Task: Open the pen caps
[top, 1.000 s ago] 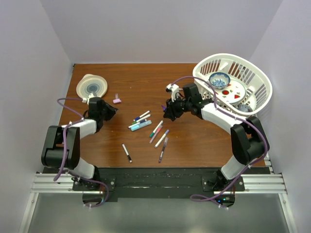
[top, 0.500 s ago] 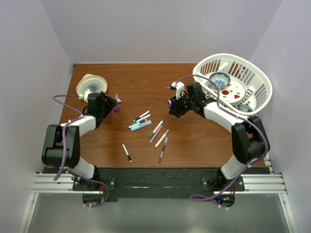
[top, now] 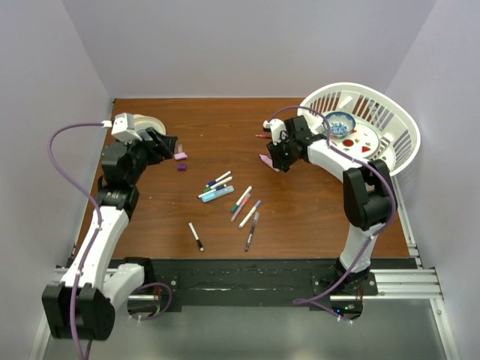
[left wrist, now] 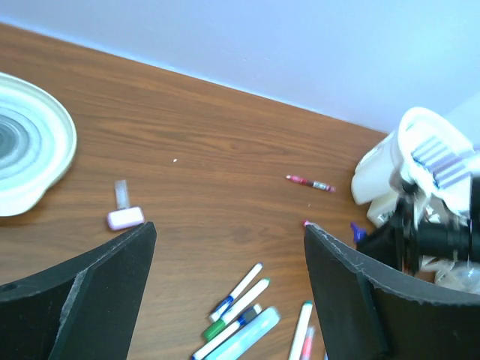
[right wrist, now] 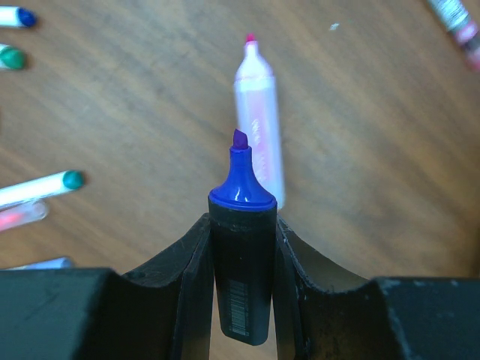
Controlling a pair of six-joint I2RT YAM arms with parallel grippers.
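The pink cap (top: 181, 156) and the purple cap (top: 182, 167) lie loose on the brown surface (top: 225, 120) toward its left side. They sit close together but apart, with the purple one nearer the arm bases. The left wrist view also shows the pink cap (left wrist: 125, 218), with a small pale piece just beyond it.

The purple highlighter (right wrist: 241, 247) has its cap off and its chisel tip bare. It stands clamped between the fingers of the right gripper (right wrist: 241, 232), above the surface. The pink highlighter (right wrist: 259, 127) lies flat just past it, also uncapped. A small red pen (top: 262, 136) rests a little farther back.

The remaining pens (top: 217, 194) are scattered across the middle of the surface between the two arms, and their coloured ends are on as far as the top view shows.

The left gripper (left wrist: 229, 240) hangs raised near the caps with its fingers wide apart and nothing between them.

A white dish (left wrist: 30, 150) sits at the far left. A white basket (top: 397, 120) at the far right holds a bowl and a plate.
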